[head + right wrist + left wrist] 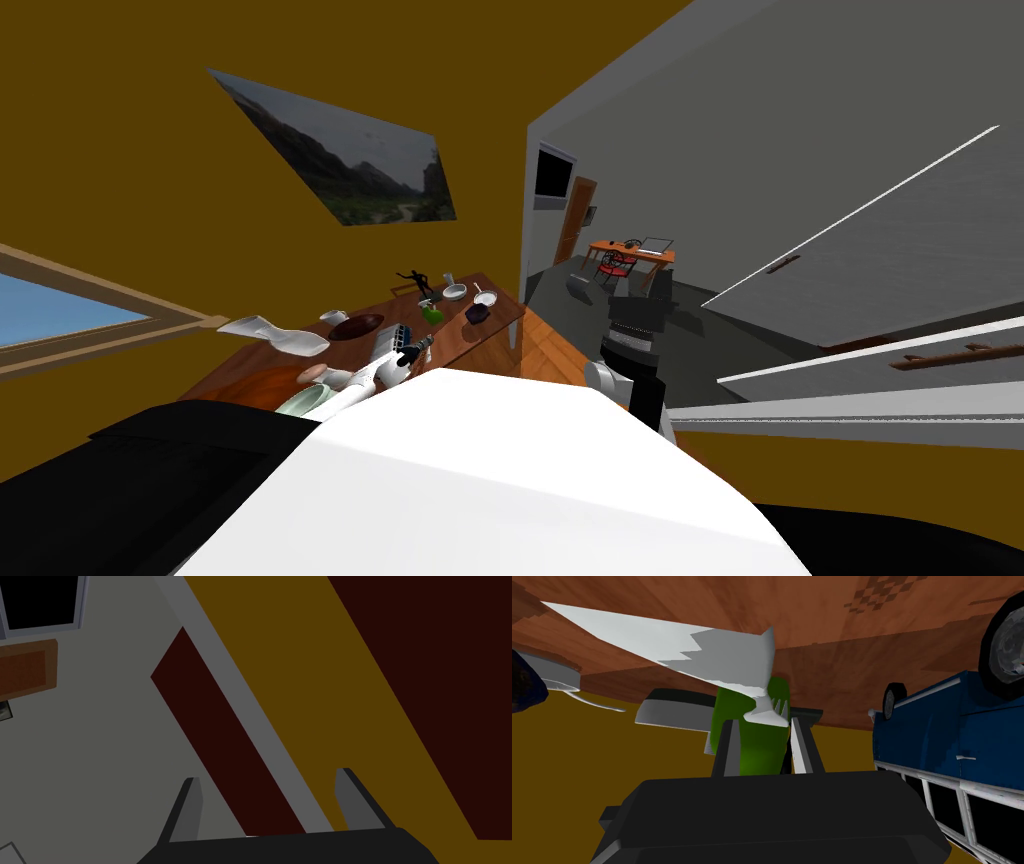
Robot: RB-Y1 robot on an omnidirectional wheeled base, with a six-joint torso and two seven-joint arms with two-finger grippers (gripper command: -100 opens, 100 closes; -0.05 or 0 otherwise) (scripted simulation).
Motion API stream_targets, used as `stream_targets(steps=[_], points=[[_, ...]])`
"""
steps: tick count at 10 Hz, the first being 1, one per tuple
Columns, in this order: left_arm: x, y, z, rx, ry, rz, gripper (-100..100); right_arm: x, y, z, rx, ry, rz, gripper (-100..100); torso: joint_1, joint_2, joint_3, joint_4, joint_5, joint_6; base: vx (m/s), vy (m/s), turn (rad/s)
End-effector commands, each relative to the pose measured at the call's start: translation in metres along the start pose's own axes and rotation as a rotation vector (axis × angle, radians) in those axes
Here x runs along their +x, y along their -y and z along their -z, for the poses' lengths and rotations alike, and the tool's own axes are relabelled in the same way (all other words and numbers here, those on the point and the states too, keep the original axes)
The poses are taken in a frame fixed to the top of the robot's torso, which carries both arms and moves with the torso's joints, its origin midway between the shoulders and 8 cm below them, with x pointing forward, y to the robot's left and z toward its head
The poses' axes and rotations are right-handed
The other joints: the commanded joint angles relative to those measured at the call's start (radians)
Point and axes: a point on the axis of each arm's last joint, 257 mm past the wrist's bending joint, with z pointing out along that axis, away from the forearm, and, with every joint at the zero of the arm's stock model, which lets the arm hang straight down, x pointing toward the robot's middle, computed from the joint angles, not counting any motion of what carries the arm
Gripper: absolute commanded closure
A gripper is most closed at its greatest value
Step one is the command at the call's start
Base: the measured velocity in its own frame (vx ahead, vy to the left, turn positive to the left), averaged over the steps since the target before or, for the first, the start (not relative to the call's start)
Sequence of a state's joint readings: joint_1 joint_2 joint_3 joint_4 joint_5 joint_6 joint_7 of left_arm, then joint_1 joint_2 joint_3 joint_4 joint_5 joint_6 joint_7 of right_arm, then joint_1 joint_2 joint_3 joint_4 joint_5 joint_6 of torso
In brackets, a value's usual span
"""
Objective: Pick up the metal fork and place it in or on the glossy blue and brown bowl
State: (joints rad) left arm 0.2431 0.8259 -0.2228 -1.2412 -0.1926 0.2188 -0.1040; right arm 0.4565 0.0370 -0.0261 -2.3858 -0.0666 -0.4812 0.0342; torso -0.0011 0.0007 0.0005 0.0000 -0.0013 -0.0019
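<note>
Left arm: reaches out over the wooden table [822,621], in among the things standing on it.
Left gripper [764,722]: its fingers [803,746] are drawn in well short of their full spread, pinching the tined end of the fork.
Metal fork [712,651]: grey-white. Its tines sit between the fingertips and its handle runs away from the gripper against the table's wood. Whether any part of it touches the tabletop cannot be told.
Green object [757,748]: lies just behind the fork's head, in line with the gap between the fingers. Whether the fingers touch it cannot be told.
Dark blue bowl [479,313]: stands on the table near its right edge, to the right of the green object and apart from the left gripper.
White pan [485,298]: small, with a handle, just beyond the dark blue bowl.
Blue toy bus [942,726]: just beside the left gripper.
Brown bowl [355,326]: on the table to the left of the bus.
Right gripper [270,803]: held off the table at the robot's right side, fingers spread wide with nothing between them.
</note>
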Motion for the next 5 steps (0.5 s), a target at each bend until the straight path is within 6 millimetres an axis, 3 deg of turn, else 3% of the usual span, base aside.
stream_targets(steps=[1, 3, 5], points=[[-0.021, -0.024, 0.007, -0.048, 0.024, 0.021, 100, 0.000, 0.000, 0.000, 0.000, 0.000, 0.000, 0, 0.000, 0.000, 0.000, 0.000, 0.000, 0.000, -0.019, -0.033, -0.140], [-0.028, -0.031, 0.009, -0.063, 0.033, 0.028, 100, 0.000, 0.000, 0.000, 0.000, 0.000, 0.000, 0, 0.000, -0.001, 0.000, 0.000, 0.000, 0.000, -0.005, -0.024, -0.058], [-0.054, -0.050, 0.018, -0.105, 0.059, 0.051, 100, 0.000, 0.000, 0.000, 0.000, 0.000, 0.000, 0, 0.000, -0.002, -0.001, 0.000, 0.000, 0.000, 0.003, -0.021, -0.094]])
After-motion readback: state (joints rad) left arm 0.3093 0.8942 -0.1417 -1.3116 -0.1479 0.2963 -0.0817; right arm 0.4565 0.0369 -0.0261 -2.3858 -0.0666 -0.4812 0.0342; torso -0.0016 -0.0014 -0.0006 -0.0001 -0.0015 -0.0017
